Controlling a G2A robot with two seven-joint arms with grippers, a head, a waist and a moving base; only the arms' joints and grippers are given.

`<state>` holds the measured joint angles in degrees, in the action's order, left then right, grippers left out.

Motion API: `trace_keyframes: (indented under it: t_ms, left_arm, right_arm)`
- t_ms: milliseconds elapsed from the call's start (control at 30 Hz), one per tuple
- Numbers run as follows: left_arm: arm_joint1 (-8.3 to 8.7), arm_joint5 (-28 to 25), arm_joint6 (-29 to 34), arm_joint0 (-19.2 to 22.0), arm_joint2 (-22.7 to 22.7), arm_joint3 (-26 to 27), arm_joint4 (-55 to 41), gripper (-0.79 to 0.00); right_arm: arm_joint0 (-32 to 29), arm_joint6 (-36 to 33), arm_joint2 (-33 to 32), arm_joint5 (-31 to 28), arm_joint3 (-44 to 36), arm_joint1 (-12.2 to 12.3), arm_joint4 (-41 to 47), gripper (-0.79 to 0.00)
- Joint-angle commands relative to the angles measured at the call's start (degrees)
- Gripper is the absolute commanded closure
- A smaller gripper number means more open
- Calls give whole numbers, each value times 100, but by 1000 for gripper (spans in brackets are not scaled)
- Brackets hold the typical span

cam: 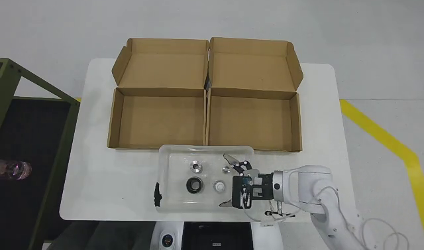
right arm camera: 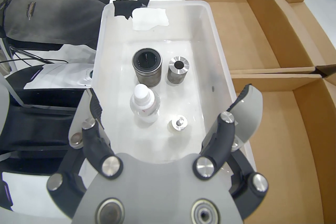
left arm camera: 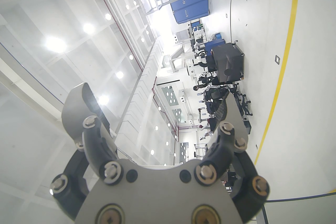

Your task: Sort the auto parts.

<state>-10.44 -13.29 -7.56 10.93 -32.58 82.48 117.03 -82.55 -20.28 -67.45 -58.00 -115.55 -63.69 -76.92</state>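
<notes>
Directions are given on the top view, with the robot at 6 o'clock.

1. The right gripper (right arm camera: 170,103) is over the 3 o'clock end of the clear bin (right arm camera: 219,51). Its fingers are spread wide apart and hold nothing.
2. The left gripper (left arm camera: 156,92) is aimed at the hall ceiling (left arm camera: 39,64). Its fingers are likewise apart, with nothing between them.
3. The clear bin stands at the 6 o'clock edge of the white table (cam: 93,150), with its long axis running from 9 to 3 o'clock. Four parts stand upright on its floor:
   - The small silver knob (right arm camera: 179,124) is the part nearest the right gripper, just ahead of the gap between its fingers.
   - The white-capped bottle (right arm camera: 144,104) is at about 7 o'clock of the knob.
   - The linear bearing (right arm camera: 146,66), which has a dark bore, is at 9 o'clock of the bottle and just beside it.
   - The steel sleeve (right arm camera: 178,72) is at 12 o'clock of the bearing, close to it but apart.
4. A patch of black tape (right arm camera: 128,8) is on the bin's 9 o'clock end wall.
5. Two open cardboard boxes stand side by side, touching, at 12 o'clock of the bin. The left box (cam: 159,121) is at 11 o'clock and the right box (cam: 252,123) at 1 o'clock. Their lids are folded back toward 12 o'clock.
</notes>
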Motion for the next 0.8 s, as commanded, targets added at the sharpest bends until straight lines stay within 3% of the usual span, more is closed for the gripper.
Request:
trace_keyframes:
  t_ms: [0,667,767]
  left_arm:
    - [0,0,0,0,0,0,0,-785]
    - [0,0,0,0,0,0,0,-785]
    - [0,0,0,0,0,0,0,-785]
  right_arm:
    - [65,-57,107,0,30,13,66,-785]
    - [357,-327,445,223,451,102,186,-785]
    - [389,-335,500,252,505,108,162,-720]
